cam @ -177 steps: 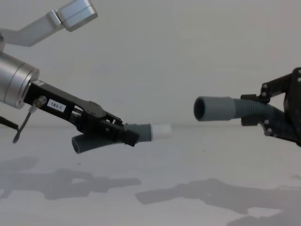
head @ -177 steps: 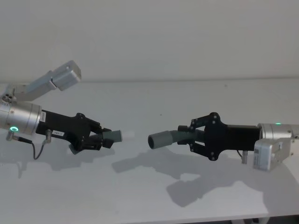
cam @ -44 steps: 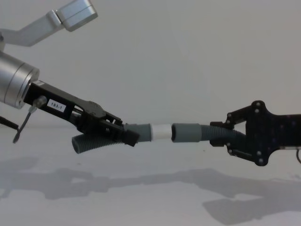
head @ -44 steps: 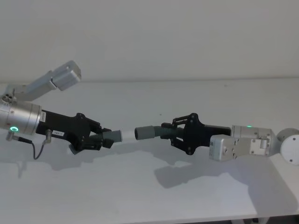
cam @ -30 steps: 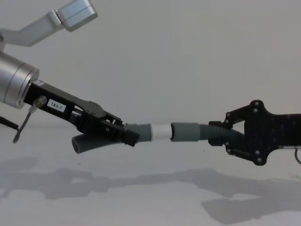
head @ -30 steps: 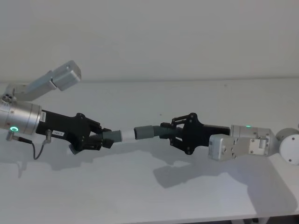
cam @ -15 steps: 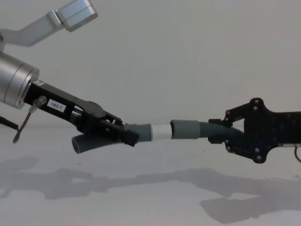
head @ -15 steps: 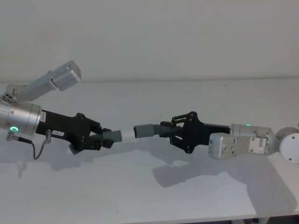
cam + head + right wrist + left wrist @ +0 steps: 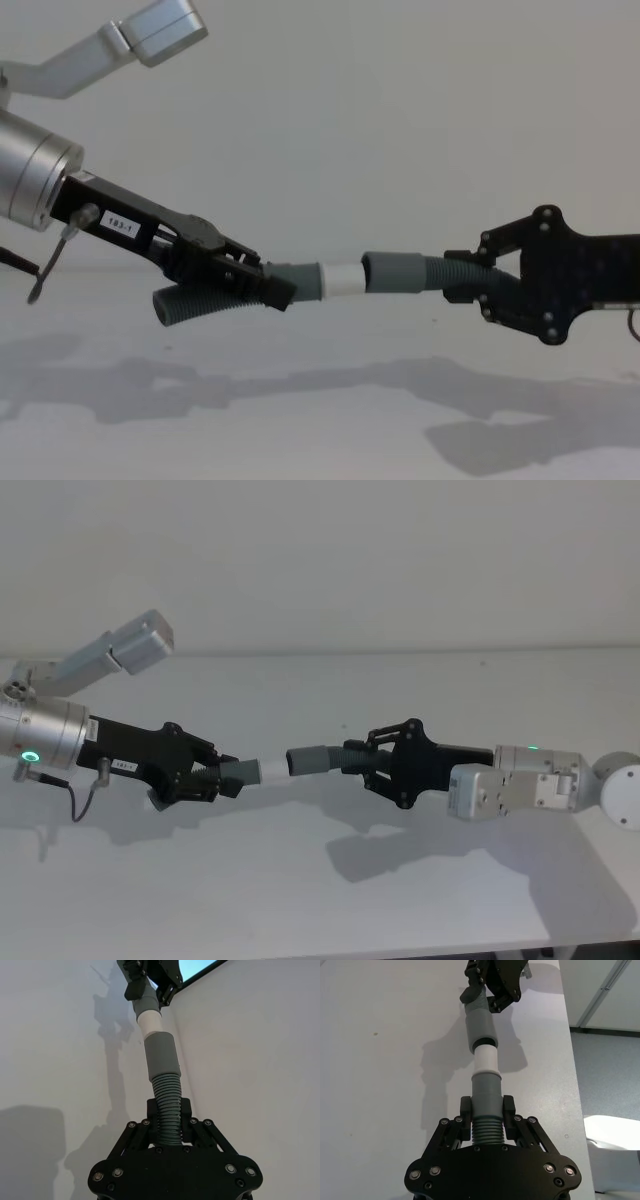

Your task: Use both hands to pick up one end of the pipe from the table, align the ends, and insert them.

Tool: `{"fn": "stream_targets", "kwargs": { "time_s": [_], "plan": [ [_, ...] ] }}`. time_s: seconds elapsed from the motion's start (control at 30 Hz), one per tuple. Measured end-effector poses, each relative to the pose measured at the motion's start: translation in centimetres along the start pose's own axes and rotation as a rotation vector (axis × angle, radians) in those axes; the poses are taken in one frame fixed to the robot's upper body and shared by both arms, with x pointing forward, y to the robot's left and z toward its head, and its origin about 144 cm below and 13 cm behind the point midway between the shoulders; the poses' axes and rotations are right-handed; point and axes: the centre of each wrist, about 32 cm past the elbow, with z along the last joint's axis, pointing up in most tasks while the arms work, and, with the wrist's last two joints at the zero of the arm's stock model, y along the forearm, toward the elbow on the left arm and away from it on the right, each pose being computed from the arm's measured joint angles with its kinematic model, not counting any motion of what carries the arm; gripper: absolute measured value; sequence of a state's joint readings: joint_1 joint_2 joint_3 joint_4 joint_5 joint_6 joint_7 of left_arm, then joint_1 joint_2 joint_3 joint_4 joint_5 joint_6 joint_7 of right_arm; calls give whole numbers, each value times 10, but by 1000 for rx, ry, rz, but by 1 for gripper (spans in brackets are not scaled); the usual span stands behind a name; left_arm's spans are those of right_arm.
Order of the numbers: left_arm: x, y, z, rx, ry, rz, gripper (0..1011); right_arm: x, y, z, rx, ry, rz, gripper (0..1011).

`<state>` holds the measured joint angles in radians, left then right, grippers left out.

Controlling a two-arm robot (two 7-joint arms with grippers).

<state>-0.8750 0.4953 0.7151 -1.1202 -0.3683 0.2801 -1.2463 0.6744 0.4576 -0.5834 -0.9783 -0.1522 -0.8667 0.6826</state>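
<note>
Both pipe pieces hang above the white table (image 9: 320, 900). My left gripper (image 9: 215, 778) (image 9: 265, 285) (image 9: 487, 1112) is shut on the ribbed grey piece with the white tip (image 9: 342, 279) (image 9: 485, 1059) (image 9: 149, 1021). My right gripper (image 9: 365, 765) (image 9: 468, 282) (image 9: 168, 1115) is shut on the ribbed part of the other piece, whose wide grey cuff (image 9: 308, 759) (image 9: 395, 273) (image 9: 480, 1030) (image 9: 161, 1057) points at that tip. The cuff's mouth sits over the very end of the white tip, and the two pieces lie nearly in one line.
A pale wall stands behind the table. The table's right edge (image 9: 572, 1060) and the floor beyond it show in the left wrist view. Arm shadows fall on the white surface below both grippers.
Over the last seconds my right gripper carried the cuff leftward from a wide gap up to the white tip; in the last half second it barely shifted. The left arm stayed still.
</note>
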Motion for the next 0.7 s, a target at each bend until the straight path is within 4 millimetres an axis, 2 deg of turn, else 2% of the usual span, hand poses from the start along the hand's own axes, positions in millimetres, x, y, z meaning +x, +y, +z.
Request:
{"fn": "stream_targets", "kwargs": {
  "time_s": [0.7],
  "plan": [
    [0, 0, 0, 0, 0, 0, 330, -1, 1, 3, 12, 7, 12, 225]
  ]
}}
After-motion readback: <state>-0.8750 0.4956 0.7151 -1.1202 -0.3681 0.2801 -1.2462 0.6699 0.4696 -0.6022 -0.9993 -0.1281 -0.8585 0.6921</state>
